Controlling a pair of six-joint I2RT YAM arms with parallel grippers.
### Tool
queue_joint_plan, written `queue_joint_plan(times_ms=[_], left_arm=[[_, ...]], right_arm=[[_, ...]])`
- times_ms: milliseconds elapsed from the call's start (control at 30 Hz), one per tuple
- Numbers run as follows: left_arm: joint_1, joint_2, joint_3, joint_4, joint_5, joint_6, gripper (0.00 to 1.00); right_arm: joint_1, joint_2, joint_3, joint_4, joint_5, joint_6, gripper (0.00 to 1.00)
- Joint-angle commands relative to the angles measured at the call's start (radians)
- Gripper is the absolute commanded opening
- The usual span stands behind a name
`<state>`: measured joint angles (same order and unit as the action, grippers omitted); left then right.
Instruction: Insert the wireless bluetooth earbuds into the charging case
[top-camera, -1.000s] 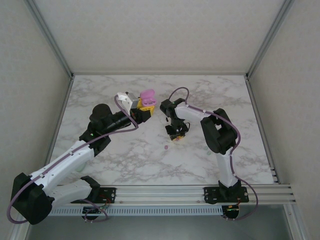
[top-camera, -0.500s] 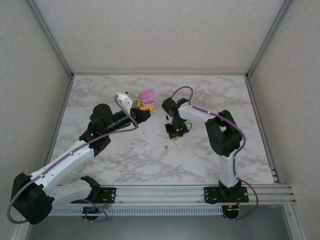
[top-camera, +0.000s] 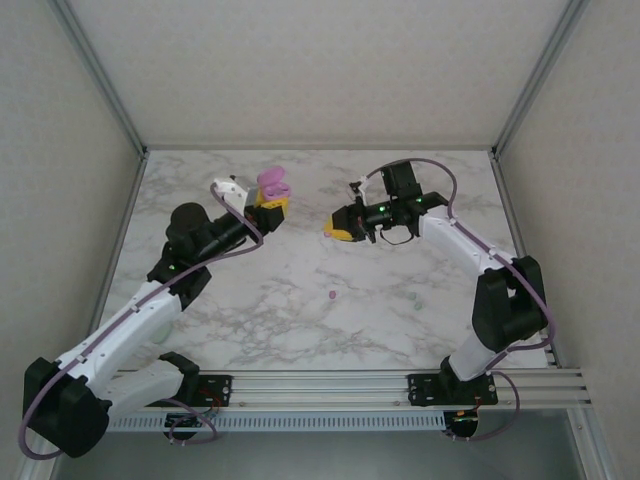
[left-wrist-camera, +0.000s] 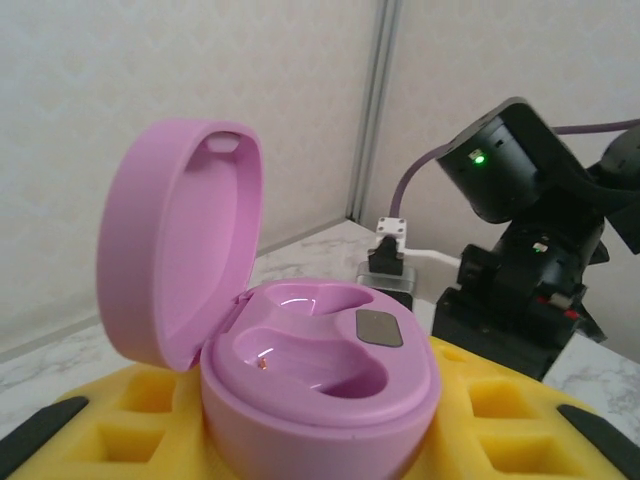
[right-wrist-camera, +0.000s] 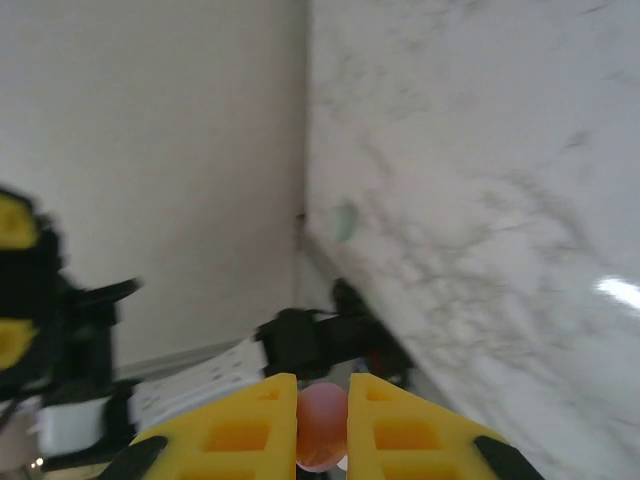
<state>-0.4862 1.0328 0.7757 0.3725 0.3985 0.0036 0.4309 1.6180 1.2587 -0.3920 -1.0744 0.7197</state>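
Note:
My left gripper (top-camera: 266, 207) is shut on the base of the pink charging case (top-camera: 272, 185), holding it above the back left of the table. The case (left-wrist-camera: 320, 370) has its lid (left-wrist-camera: 180, 240) swung up, and both sockets are bare. My right gripper (top-camera: 336, 230) hangs in the air to the right of the case, its yellow fingers pointing toward it. In the right wrist view this gripper (right-wrist-camera: 322, 410) is shut on a pink earbud (right-wrist-camera: 322, 440) pinched between the fingertips. Three more earbuds lie on the marble: a pink one (top-camera: 331, 296) and two pale green ones (top-camera: 418, 304).
The marble table (top-camera: 300, 330) is walled on three sides, with an aluminium rail (top-camera: 330, 385) along the near edge. The right arm's black wrist (left-wrist-camera: 530, 250) looms just behind the case in the left wrist view. A small greenish case (right-wrist-camera: 345, 220) lies on the marble in the right wrist view.
My right gripper closed on the pink earbud, lifted off the table and swung up and back, turning to face the case. The left arm shifted the case a little left and back.

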Motion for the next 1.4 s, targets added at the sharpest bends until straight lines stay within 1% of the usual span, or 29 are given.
queue_joint_plan(times_ms=[0,133,233,300,400,500,667,800,867,1367], left_arm=[[0.021,-0.023,0.009,0.012,0.02,0.005,0.31],[0.025,-0.02,0.007,0.014,0.045,0.007,0.31],[0.026,-0.017,0.002,0.018,0.073,0.012,0.31],[0.024,-0.016,-0.006,0.031,0.092,0.02,0.31],[0.018,-0.014,-0.022,0.066,0.123,0.033,0.31],[0.001,-0.006,-0.017,0.064,0.152,0.063,0.31],[-0.035,0.02,0.008,0.053,0.201,0.106,0.32],[-0.054,0.036,0.029,0.045,0.223,0.12,0.32],[-0.061,0.04,0.038,0.041,0.227,0.124,0.32],[-0.093,0.054,0.072,0.013,0.249,0.112,0.32]], right_arm=[[0.002,-0.048,-0.007,0.158,-0.189,0.133,0.15],[0.002,-0.068,-0.009,0.245,-0.209,0.219,0.15],[0.002,-0.085,0.013,0.26,-0.196,0.252,0.15],[0.002,-0.098,0.038,0.237,-0.177,0.251,0.15],[0.006,-0.13,0.097,0.15,-0.103,0.178,0.15],[0.014,-0.155,0.157,0.061,-0.032,0.09,0.15],[0.05,-0.185,0.193,0.058,0.011,0.013,0.16],[0.085,-0.182,0.227,0.047,0.027,-0.026,0.16],[0.091,-0.181,0.24,0.025,0.055,-0.046,0.16],[0.109,-0.164,0.244,0.051,0.085,-0.049,0.15]])
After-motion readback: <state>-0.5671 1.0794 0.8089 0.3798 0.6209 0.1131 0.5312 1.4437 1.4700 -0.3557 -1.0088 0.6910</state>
